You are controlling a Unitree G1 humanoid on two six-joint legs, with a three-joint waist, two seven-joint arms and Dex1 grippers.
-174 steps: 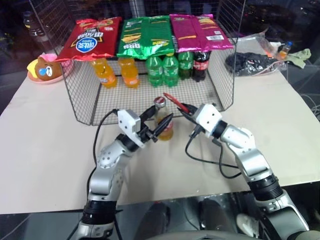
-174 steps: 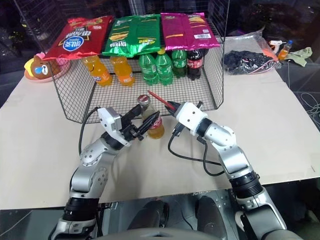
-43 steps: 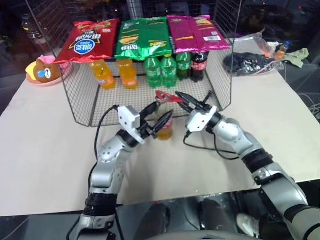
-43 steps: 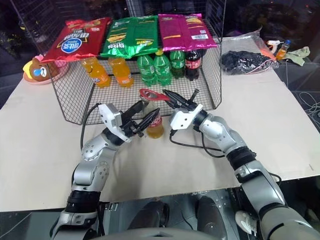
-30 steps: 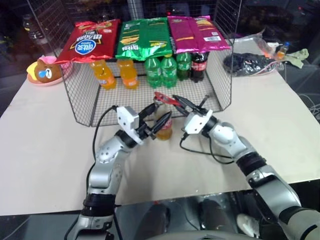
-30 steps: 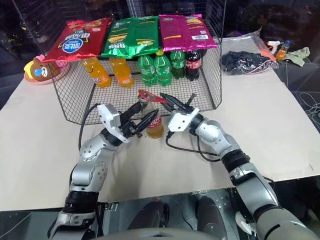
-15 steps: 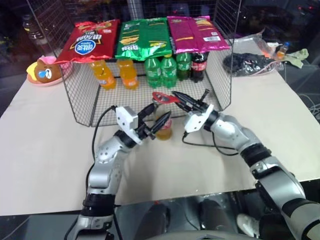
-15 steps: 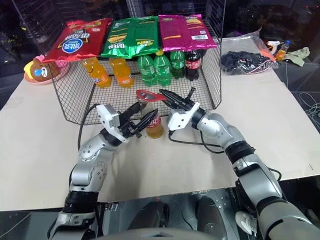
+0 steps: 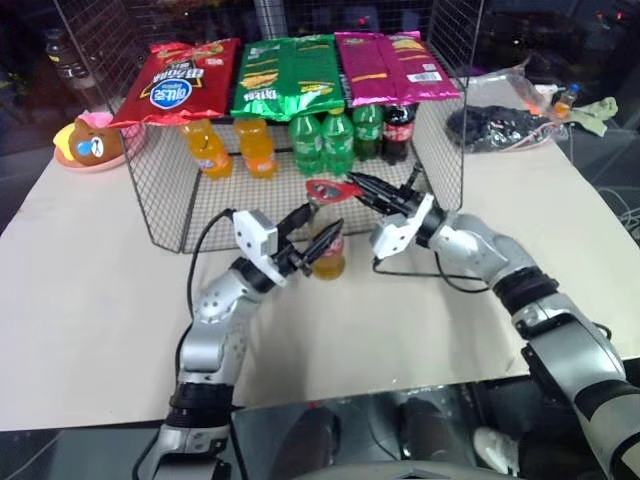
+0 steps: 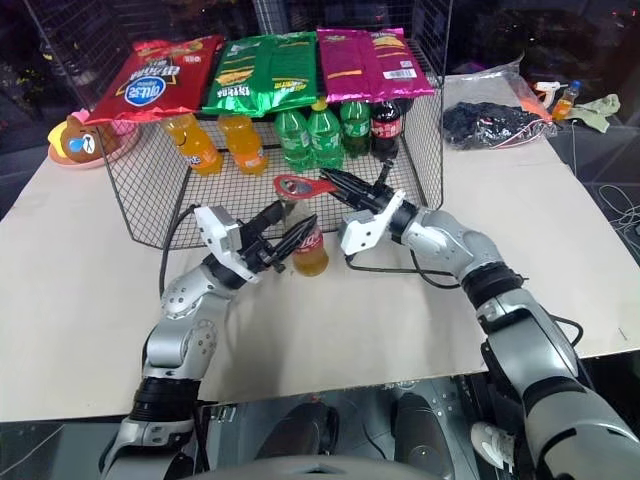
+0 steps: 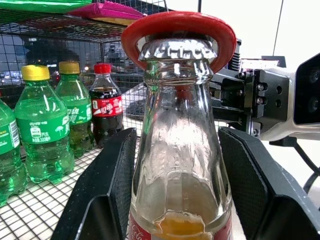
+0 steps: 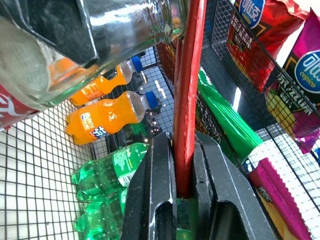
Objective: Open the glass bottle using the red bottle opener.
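The glass bottle (image 9: pixel 330 262) stands upright on the table just in front of the wire cage, orange drink in its lower part and the cap on. My left gripper (image 9: pixel 322 222) is shut on its body, one black finger (image 11: pixel 114 186) on each side. The red bottle opener (image 9: pixel 326 189) lies roughly level, its oval loop (image 11: pixel 178 30) ringed over the cap. My right gripper (image 9: pixel 360 186) reaches in from the right and is shut on the opener's handle (image 12: pixel 187 100), which is pinched between its fingers (image 12: pixel 161 192).
Right behind the bottle is a wire cage (image 9: pixel 160 205) holding orange plastic bottles (image 9: pixel 205 146), green bottles (image 9: pixel 322 140) and a cola bottle (image 9: pixel 400 128), with snack bags (image 9: pixel 285 75) on top. A bear toy (image 9: pixel 85 140) sits far left, dark bags (image 9: pixel 500 125) far right.
My right gripper has rolled and risen slightly to the right with the opener, whose loop stays over the cap. The left gripper and bottle have not moved.
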